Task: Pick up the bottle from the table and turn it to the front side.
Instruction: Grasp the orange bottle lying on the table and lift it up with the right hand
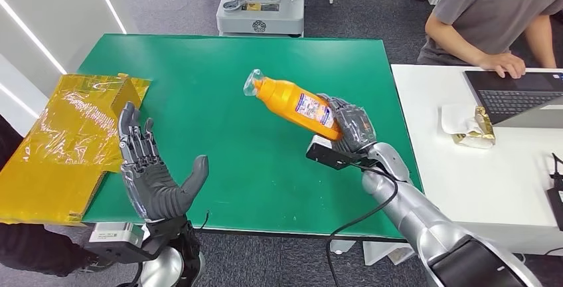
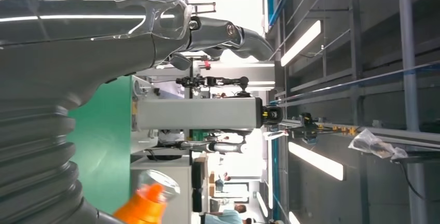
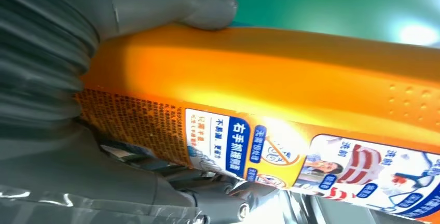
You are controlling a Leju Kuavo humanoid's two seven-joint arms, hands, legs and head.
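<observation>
Gripping the lifted bottle (image 1: 295,105) tilted, the right hand (image 1: 350,126) has turning left; left hand (image 1: 151,167) spreads empty.

The orange bottle (image 1: 295,104) sits just right of the frame's centre, lifted off the green tabletop (image 1: 219,161) and tilted, its clear cap toward the upper left. A printed blue-and-white label wraps its lower body, gripped by the right hand (image 1: 352,127).
</observation>
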